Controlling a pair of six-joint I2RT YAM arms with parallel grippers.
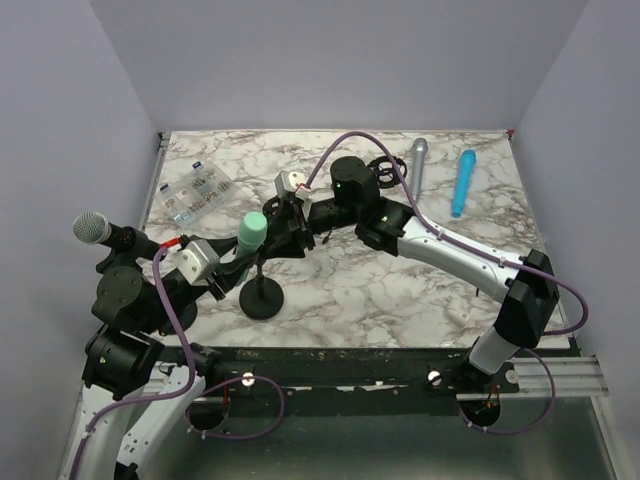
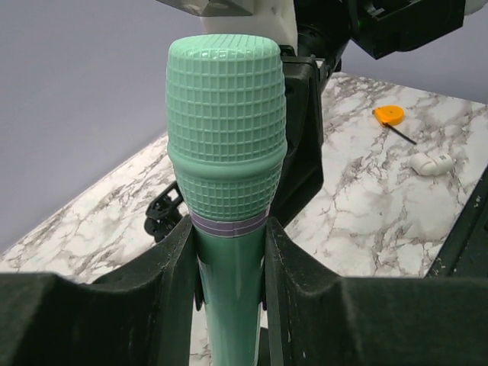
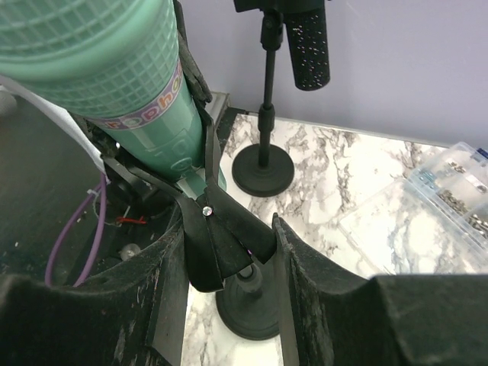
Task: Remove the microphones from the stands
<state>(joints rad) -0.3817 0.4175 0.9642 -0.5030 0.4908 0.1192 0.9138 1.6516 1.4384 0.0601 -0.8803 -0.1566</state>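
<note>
Microphone (image 2: 226,137), mint green, sits head-up in the clip of the stand (image 1: 262,298), its long axis rising steeply from the clip. The left gripper (image 2: 229,263) is clamped on the handle just below the head, one finger on each side. The right gripper (image 3: 229,252) is closed on the stand's clip beneath, apparently bracing it. The left arm looks placed to draw the microphone up along that axis. Lilac walls (image 1: 300,60) enclose the marble table (image 1: 400,290). Beyond the stand lie a parts box (image 1: 195,190), a blue microphone (image 1: 462,180) and a grey microphone (image 1: 418,165).
</note>
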